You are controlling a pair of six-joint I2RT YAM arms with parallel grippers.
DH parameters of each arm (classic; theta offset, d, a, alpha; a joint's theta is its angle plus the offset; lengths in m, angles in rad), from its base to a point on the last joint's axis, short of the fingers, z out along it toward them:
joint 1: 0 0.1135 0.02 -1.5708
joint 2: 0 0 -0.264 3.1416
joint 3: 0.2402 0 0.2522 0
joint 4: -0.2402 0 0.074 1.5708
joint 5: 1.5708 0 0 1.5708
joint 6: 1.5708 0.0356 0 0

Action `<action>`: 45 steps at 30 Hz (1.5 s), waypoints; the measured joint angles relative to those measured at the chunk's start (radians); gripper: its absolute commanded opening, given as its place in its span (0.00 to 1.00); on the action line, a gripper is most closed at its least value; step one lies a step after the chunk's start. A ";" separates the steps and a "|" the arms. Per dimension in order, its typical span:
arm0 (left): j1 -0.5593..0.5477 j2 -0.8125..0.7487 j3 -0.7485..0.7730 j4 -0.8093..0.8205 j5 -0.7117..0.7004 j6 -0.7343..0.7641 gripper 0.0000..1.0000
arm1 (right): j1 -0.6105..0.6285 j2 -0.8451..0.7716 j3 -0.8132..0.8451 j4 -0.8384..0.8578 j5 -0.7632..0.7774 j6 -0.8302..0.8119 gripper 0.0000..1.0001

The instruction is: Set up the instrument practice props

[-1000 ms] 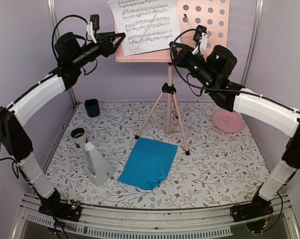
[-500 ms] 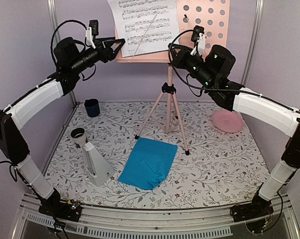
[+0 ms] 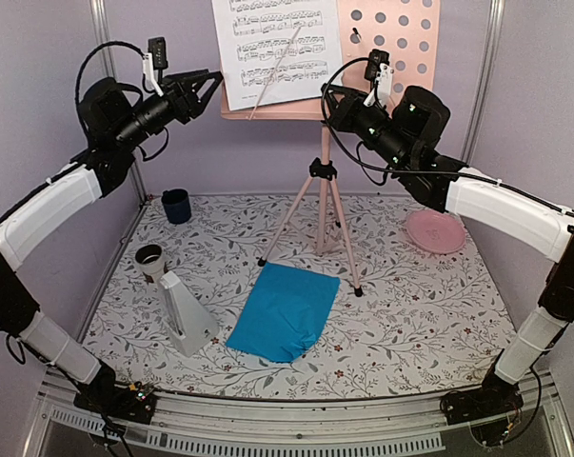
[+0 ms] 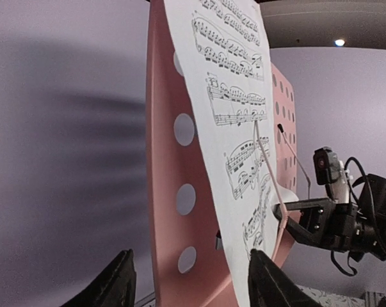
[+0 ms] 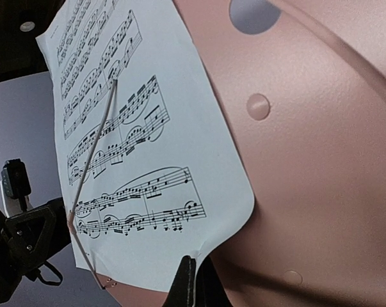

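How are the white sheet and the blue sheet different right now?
The white sheet stands upright on the pink stand's tray; the blue sheet lies flat on the table. The white sheet shows printed music; the blue sheet shows none from above. Both are thin rectangular sheets.

Pink tripod music stand (image 3: pixel 323 181) stands upright at the back of my table (image 3: pixel 429 314), legs spread. Its hole-punched tray (image 3: pixel 391 38) sits up top, tilted back — the white sheet (image 3: pixel 272 48) of printed music leans on the tray's left half. Bright blue sheet (image 3: pixel 285 311) lies flat, slightly crumpled, just in front of the stand's legs. Small white pyramid metronome (image 3: pixel 185 311) stands near its left edge — not touching.
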 measured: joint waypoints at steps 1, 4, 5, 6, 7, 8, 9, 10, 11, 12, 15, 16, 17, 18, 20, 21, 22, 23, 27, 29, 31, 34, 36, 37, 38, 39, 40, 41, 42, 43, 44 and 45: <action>0.000 0.000 -0.007 0.003 0.005 -0.011 0.56 | 0.000 0.000 0.000 0.000 0.000 -0.002 0.00; -0.001 0.002 -0.027 0.018 0.025 -0.045 0.53 | 0.000 0.000 0.000 -0.001 0.000 -0.004 0.00; -0.003 0.003 -0.033 0.021 0.029 -0.054 0.52 | 0.000 0.000 0.000 -0.001 0.000 -0.005 0.00; -0.006 0.003 -0.038 0.023 0.034 -0.060 0.51 | 0.000 0.000 0.000 -0.001 0.000 -0.005 0.00; -0.010 0.005 -0.042 0.024 0.039 -0.064 0.50 | 0.000 0.000 0.000 -0.001 0.000 -0.006 0.00; -0.016 0.007 -0.043 0.024 0.044 -0.068 0.49 | 0.000 0.000 0.000 -0.001 0.000 -0.006 0.00; -0.022 0.010 -0.043 0.025 0.047 -0.068 0.48 | 0.000 0.000 0.000 -0.001 -0.001 -0.006 0.00; -0.032 0.013 -0.043 0.025 0.051 -0.068 0.46 | 0.000 0.000 0.000 -0.001 -0.001 -0.006 0.00; -0.039 0.016 -0.043 0.025 0.053 -0.068 0.43 | 0.000 0.000 0.000 -0.001 -0.002 -0.006 0.00; -0.047 0.018 -0.043 0.024 0.055 -0.068 0.40 | 0.000 0.000 0.000 -0.001 -0.003 -0.006 0.00; -0.058 0.024 -0.043 0.023 0.056 -0.062 0.26 | 0.000 0.000 0.000 -0.002 -0.007 -0.006 0.00; -0.059 0.025 -0.043 0.021 0.056 -0.063 0.21 | 0.000 0.000 0.000 -0.002 -0.009 -0.006 0.00; -0.059 0.026 -0.042 0.020 0.051 -0.056 0.16 | 0.000 0.000 0.000 -0.002 -0.011 -0.006 0.00; -0.059 0.028 -0.040 0.016 0.045 -0.049 0.09 | 0.000 0.000 0.000 -0.003 -0.014 -0.006 0.00; -0.059 0.031 -0.033 0.007 0.027 -0.042 0.00 | 0.000 0.000 0.000 -0.004 -0.022 -0.006 0.00; -0.059 0.032 -0.029 -0.005 0.017 -0.033 0.00 | 0.000 0.000 0.000 -0.005 -0.026 -0.007 0.00; -0.059 0.033 -0.024 -0.016 0.006 -0.023 0.00 | 0.000 0.000 0.000 -0.005 -0.029 -0.008 0.00; -0.059 0.034 -0.019 -0.029 -0.006 -0.019 0.00 | 0.000 0.000 0.000 -0.006 -0.034 -0.009 0.00; -0.058 0.035 0.001 -0.077 -0.050 0.006 0.00 | 0.000 0.000 0.000 -0.009 -0.052 -0.014 0.00; -0.058 0.035 0.010 -0.102 -0.070 0.022 0.00 | 0.000 0.000 0.000 -0.011 -0.061 -0.015 0.00; -0.058 0.035 0.019 -0.132 -0.094 0.038 0.00 | 0.000 0.000 -0.001 -0.013 -0.071 -0.016 0.00; -0.060 0.035 0.035 -0.172 -0.117 0.058 0.00 | 0.001 0.000 -0.005 -0.013 -0.083 -0.016 0.00; -0.061 0.035 0.045 -0.196 -0.130 0.070 0.00 | 0.003 0.000 -0.011 -0.010 -0.088 -0.015 0.00; -0.061 0.035 0.050 -0.204 -0.135 0.074 0.00 | 0.005 -0.002 -0.016 -0.006 -0.089 -0.013 0.00; -0.061 0.035 0.053 -0.216 -0.145 0.082 0.00 | 0.008 -0.005 -0.023 -0.009 -0.090 -0.005 0.00; -0.062 0.035 0.053 -0.217 -0.147 0.082 0.00 | 0.013 -0.006 -0.038 -0.012 -0.089 0.005 0.00; -0.062 0.035 0.055 -0.222 -0.154 0.087 0.00 | 0.016 -0.007 -0.053 -0.014 -0.090 0.015 0.00; -0.062 0.035 0.056 -0.227 -0.159 0.090 0.00 | 0.021 -0.007 -0.068 -0.013 -0.093 0.026 0.00; -0.062 0.035 0.057 -0.234 -0.166 0.092 0.00 | 0.027 -0.007 -0.079 -0.007 -0.096 0.034 0.00; -0.062 0.035 0.057 -0.240 -0.171 0.093 0.00 | 0.032 -0.007 -0.084 -0.005 -0.097 0.043 0.00; -0.062 0.035 0.058 -0.245 -0.176 0.094 0.00 | 0.037 -0.007 -0.087 -0.005 -0.098 0.050 0.00; -0.062 0.035 0.059 -0.250 -0.183 0.096 0.00 | 0.039 -0.007 -0.088 -0.005 -0.099 0.056 0.00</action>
